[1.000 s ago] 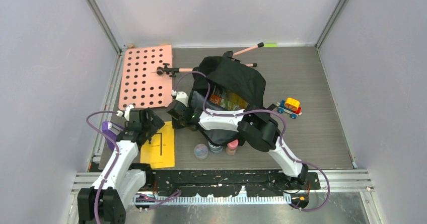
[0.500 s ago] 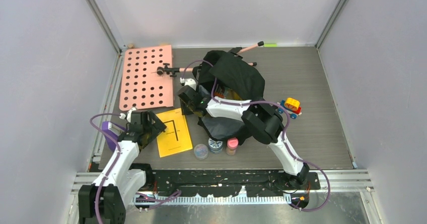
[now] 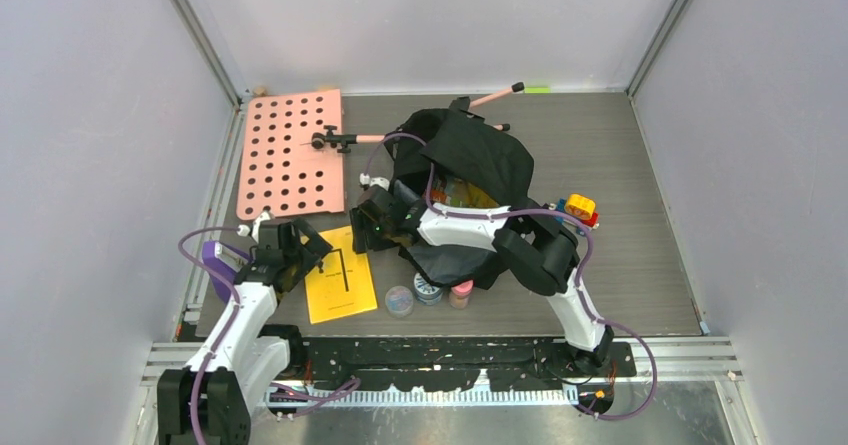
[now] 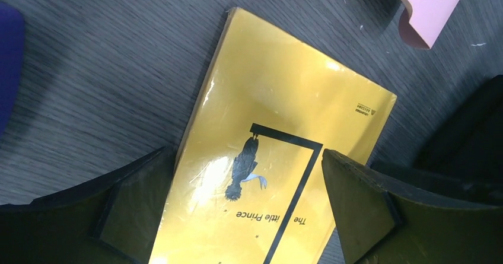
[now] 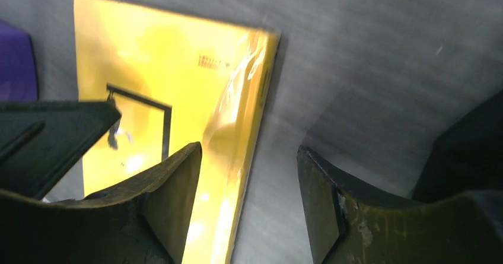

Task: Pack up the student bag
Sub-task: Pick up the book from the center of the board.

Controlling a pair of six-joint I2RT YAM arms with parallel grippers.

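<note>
From the top view, the student bag [image 3: 480, 155], a large black soft fabric backpack, sits slumped toward the back of the grey wood-grain desk [image 3: 640, 265]. Its mouth gapes, and something colourful shows inside. My right arm lies across its front. The right gripper [image 3: 375, 220] is just off the bag's left side, near the thin yellow paperback book [image 3: 338, 280] lying flat. The left gripper [image 3: 290, 250] hovers at the book's left edge.

In the left wrist view, that gripper's jaws stand spread wide above the book cover and hold nothing.

In the right wrist view, the jaws are parted over the book's long edge and bare desk, gripping nothing. The black fabric at the right edge is likely the bag.

I judge the bag light and floppy, so a push will fold it shut. I'd pinch the rim of the opening or a strap and lift it to keep the mouth open.
</note>
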